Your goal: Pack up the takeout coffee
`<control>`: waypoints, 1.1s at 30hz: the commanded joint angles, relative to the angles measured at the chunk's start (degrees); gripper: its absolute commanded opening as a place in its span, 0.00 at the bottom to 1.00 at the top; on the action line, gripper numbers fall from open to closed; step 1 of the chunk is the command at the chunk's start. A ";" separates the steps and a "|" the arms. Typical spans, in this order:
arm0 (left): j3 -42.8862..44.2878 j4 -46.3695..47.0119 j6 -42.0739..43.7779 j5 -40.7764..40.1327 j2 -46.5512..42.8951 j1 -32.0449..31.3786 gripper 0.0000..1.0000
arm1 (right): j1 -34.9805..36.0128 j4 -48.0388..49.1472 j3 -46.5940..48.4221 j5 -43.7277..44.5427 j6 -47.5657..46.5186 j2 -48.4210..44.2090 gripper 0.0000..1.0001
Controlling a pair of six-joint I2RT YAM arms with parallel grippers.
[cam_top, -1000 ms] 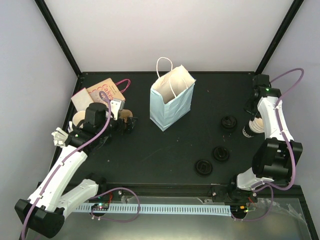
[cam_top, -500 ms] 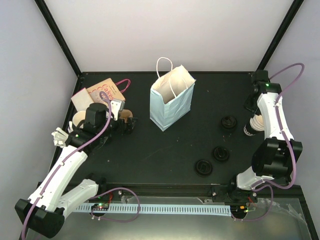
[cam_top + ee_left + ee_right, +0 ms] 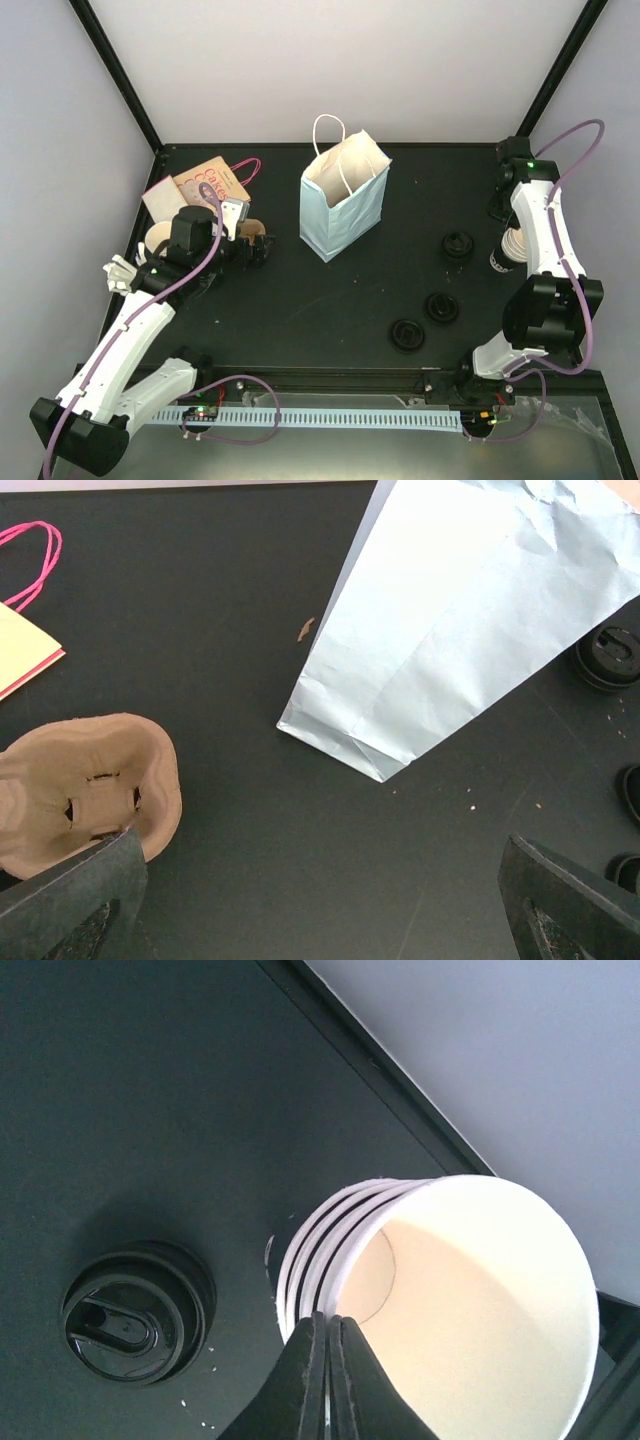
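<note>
From above, the black surface (image 3: 330, 290) carries a pale blue paper bag (image 3: 343, 200) standing open near the middle back, its white handles up. Well to its right stands a stack of nested white cups (image 3: 510, 250), close beside the right arm (image 3: 545, 225), with 3 black lids (image 3: 458, 245) lying apart between bag and arm: 1 just left of the cups and 2 nearer the front. At the far left lies a flat bag with pink handles (image 3: 205, 180), and near it a brown pulp cup carrier (image 3: 256, 230) at which the left pincer (image 3: 252, 246) hangs. The left wrist view shows that pincer released, its 2 fingers (image 3: 70, 900) spread to the frame's lower corners with nothing between them; the carrier lies by the left finger, upside down or not I cannot tell, while the blue bag fills the upper right and lids show at the right edge. The right wrist view looks into the top cup of the stack, whose rims show as layered rings, with 1 lid lying on the surface to the left. The right pincer (image 3: 328, 1360) is clenched, fingers pressed together and their tips over the stack's near rim; whether they touch or nip it I cannot tell.
</note>
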 commanded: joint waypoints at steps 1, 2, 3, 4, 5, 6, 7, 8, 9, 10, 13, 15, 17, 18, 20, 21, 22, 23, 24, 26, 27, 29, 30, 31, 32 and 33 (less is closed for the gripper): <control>0.58 0.56 0.68 -0.90 -0.40 -0.34 0.99 | 0.46 -4.00 3.62 4.38 3.17 1.39 0.01; 0.50 0.56 0.65 -0.95 -0.40 -0.35 0.99 | 0.46 -3.67 3.13 5.63 3.38 1.50 0.01; 0.59 0.58 0.64 -0.90 -0.40 -0.38 0.99 | 0.44 -3.03 2.22 6.67 3.23 1.63 0.01; 0.57 0.57 0.64 -0.89 -0.40 -0.32 0.99 | 0.44 -3.38 2.30 6.67 3.21 2.05 0.01; 0.56 0.57 0.64 -0.89 -0.40 -0.32 0.99 | 0.44 -4.97 2.99 6.37 3.80 2.57 0.01; 0.56 0.56 0.57 -0.85 -0.33 -0.36 0.99 | 0.52 -6.30 3.51 6.45 4.63 2.79 0.01; 0.61 0.56 0.56 -0.81 -0.26 -0.31 0.99 | 0.65 -6.40 3.46 6.63 5.03 2.59 0.01; 0.53 0.56 0.56 -0.77 -0.23 -0.31 0.99 | 0.72 -5.20 2.79 6.70 4.36 2.04 0.01; 0.55 0.56 0.62 -0.80 -0.27 -0.31 0.99 | 0.71 -4.00 2.09 6.04 3.58 1.77 0.01; 0.56 0.56 0.57 -0.81 -0.31 -0.31 0.99 | 0.72 -4.80 2.60 4.88 3.45 1.96 0.01; 0.54 0.65 0.64 -0.99 -0.41 -0.32 0.99 | 1.47 -5.13 3.22 3.00 3.62 1.02 0.01; 0.48 0.73 0.66 -0.98 -0.41 -0.31 0.99 | 1.45 -1.54 0.47 1.08 2.27 -0.84 0.01; 0.44 0.73 0.64 -0.96 -0.62 -0.31 0.99 | 1.75 -4.91 2.43 -1.10 3.08 0.23 0.01; 0.39 0.78 0.64 -1.02 -0.66 -0.31 0.99 | 1.89 -4.86 2.32 -0.96 3.41 0.26 0.01; 0.28 0.74 0.64 -0.99 -0.73 -0.32 0.99 | 1.99 -1.42 -0.32 0.25 2.57 0.04 0.01; 0.36 0.80 0.64 -0.91 -0.74 -0.38 0.99 | 1.89 -3.33 0.84 -0.34 2.48 1.16 0.01; 0.45 0.74 0.64 -0.88 -0.75 -0.34 0.99 | 2.29 -6.51 2.94 0.33 3.81 2.35 0.01; 0.41 0.72 0.64 -0.82 -0.76 -0.34 0.99 | 2.78 -8.95 4.52 2.21 5.22 2.83 0.01; 0.30 0.78 0.68 -0.85 -0.71 -0.32 0.99 | 3.00 -8.91 4.61 4.18 5.79 2.70 0.01; 0.29 0.85 0.65 -0.81 -0.67 -0.36 0.99 | 2.92 -7.25 3.60 3.99 5.03 2.71 0.01; 0.42 0.82 0.64 -0.85 -0.79 -0.32 0.99 | 3.14 -9.26 5.30 3.32 5.29 3.59 0.01; 0.10 0.94 0.64 -0.98 -0.93 -0.31 0.99 | 3.53 -10.58 6.34 4.54 6.13 4.01 0.01; 0.12 0.98 0.69 -0.98 -0.93 -0.34 0.99 | 3.59 -9.49 5.59 3.76 5.36 3.74 0.01; 0.05 1.01 0.72 -1.05 -0.92 -0.36 0.99 | 3.54 -11.77 7.51 0.98 4.67 4.31 0.01; -0.01 1.04 0.77 -1.23 -0.93 -0.32 0.99 | 3.82 -14.49 10.36 -0.52 4.78 5.02 0.01; -0.12 1.09 0.73 -1.33 -1.01 -0.36 0.99 | 4.24 -16.54 12.19 0.62 5.86 5.33 0.01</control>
